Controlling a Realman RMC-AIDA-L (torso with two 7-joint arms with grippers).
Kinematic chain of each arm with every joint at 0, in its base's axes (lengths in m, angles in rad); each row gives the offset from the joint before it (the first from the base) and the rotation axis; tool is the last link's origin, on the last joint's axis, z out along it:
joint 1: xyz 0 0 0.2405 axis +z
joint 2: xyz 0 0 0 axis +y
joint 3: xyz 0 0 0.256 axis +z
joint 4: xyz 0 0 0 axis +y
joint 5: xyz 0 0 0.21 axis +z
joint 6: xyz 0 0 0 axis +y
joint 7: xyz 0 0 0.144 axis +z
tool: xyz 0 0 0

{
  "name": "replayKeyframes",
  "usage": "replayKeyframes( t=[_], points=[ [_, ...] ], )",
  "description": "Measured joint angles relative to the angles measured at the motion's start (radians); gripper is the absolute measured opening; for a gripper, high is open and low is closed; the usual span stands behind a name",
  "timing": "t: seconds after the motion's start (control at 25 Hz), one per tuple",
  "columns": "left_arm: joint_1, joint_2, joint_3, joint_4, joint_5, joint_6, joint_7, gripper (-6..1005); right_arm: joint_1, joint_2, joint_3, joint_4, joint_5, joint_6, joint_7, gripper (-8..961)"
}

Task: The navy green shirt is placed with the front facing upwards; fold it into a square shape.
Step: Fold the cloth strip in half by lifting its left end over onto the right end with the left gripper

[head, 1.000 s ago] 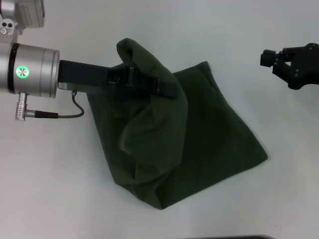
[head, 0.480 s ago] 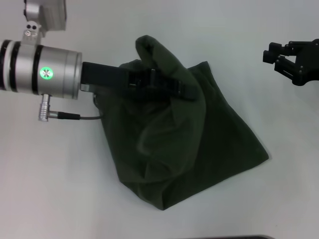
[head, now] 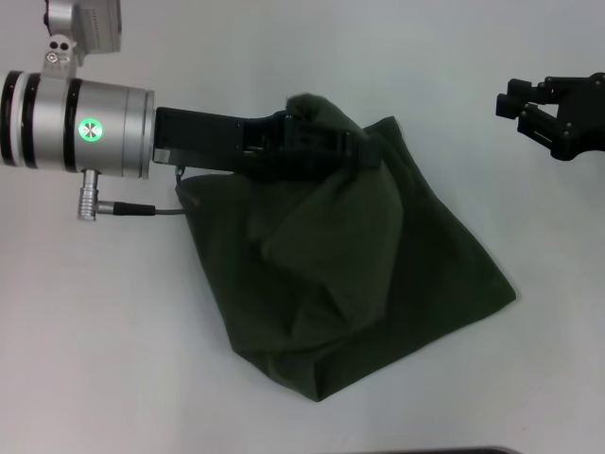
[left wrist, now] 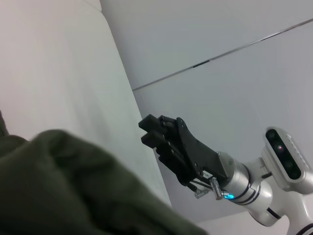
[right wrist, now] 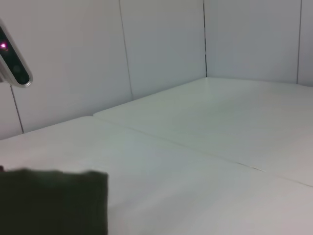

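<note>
We saw the navy green shirt (head: 350, 284) lying on the white tabletop (head: 113, 331), bunched into a rough diamond with no print visible, one corner pointing toward the robot's right and the lower edge coming to a point. Nothing else sat on the tabletop near it; only a dark strip showed at the near edge of the head view, too little to identify.

The left pincer (head: 364, 151) reached in well above the table from the left, across the shirt's far-left part, pinching a fold of cloth. The fingertips showed on top of the cloth, and we read the grip from the lifted cloth. The silver wrist with its green light and the grey cable hung just off the shirt's left edge. In the left wrist view the shirt (left wrist: 73, 191) filled the lower part and blocked the arm's own fingers.

The right pincer (head: 529, 104) hovered well apart from the shirt at the right edge, fingers slightly open, holding nothing. The left wrist view showed it (left wrist: 156, 134) too, over bare tabletop.

Against the frame a second earlier, the left pincer had carried the fold further right across the shirt. The raised hump had dropped lower and flatter. The right pincer had barely shifted.
</note>
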Motion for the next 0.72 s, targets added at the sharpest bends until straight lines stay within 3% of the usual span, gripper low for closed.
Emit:
replayKeyframes(
  t=[0.16, 0.28, 0.48, 0.72],
  points=[
    [-0.005, -0.005, 0.003, -0.004, -0.001, 0.006, 0.000, 326, -0.001, 0.000, 0.000, 0.009, 0.001, 0.014, 0.000, 227],
    [-0.016, -0.011, 0.006, -0.013, -0.018, 0.028, 0.003, 566, -0.002, 0.000, 0.000, 0.015, 0.001, 0.026, -0.001, 227],
    [-0.024, -0.011, 0.012, -0.028, -0.054, 0.050, 0.011, 792, -0.001, 0.000, -0.003, 0.023, 0.001, 0.041, -0.001, 226],
    [-0.008, 0.016, -0.015, -0.034, -0.083, 0.077, 0.007, 842, -0.003, 0.000, 0.001, 0.026, 0.002, 0.046, -0.002, 226]
  ],
)
